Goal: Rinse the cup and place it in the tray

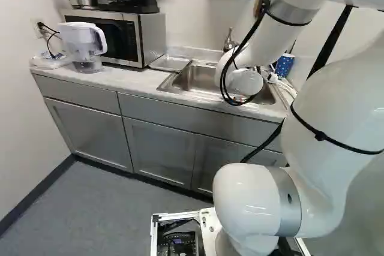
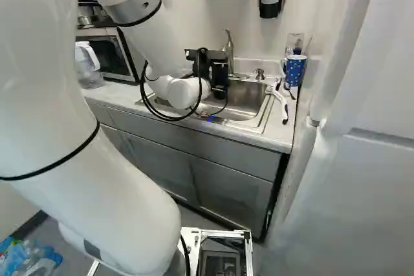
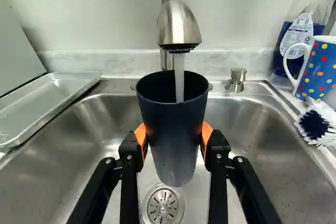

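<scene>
Pinching the dark cup (image 3: 172, 129), mouth up, between both fingers of the gripper (image 2: 220, 81), over the sink (image 3: 105, 121). Catching water (image 3: 179, 80) from the faucet (image 3: 178, 23) there, right of the tray (image 3: 44, 106), left of the spotted mug (image 3: 319, 72).

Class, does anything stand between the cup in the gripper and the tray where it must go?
Only low edges stand between the dark cup and the metal tray: the sink's rim and the tray's raised lip. The faucet head hangs right over the cup's mouth, water running in, so a straight lift would likely bump it.
</scene>
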Controlling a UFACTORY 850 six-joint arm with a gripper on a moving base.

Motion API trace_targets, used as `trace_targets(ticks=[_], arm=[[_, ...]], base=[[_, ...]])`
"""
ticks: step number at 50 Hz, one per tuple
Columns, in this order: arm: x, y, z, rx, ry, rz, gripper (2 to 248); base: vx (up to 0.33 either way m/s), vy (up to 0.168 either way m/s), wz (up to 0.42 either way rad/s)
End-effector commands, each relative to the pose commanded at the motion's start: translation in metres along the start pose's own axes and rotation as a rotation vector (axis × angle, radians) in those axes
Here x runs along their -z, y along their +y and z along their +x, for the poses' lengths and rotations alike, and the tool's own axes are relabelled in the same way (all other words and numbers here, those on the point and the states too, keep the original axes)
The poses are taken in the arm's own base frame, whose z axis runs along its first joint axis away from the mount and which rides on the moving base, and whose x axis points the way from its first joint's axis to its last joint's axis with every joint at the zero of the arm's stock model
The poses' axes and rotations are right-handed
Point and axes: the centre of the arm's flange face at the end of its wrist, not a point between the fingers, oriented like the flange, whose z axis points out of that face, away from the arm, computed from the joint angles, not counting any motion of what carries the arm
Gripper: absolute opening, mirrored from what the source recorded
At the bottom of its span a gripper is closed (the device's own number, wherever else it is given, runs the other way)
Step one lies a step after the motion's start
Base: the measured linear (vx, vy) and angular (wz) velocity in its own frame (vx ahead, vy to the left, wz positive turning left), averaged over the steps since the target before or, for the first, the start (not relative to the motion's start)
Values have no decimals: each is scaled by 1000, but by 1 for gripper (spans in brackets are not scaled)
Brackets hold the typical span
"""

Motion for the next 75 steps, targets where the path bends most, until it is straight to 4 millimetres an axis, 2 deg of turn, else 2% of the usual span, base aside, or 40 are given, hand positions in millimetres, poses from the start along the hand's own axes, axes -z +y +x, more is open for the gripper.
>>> trace_targets(ticks=[75], arm=[[0, 0, 0, 0, 0, 0, 120]], base=[[0, 0, 0]])
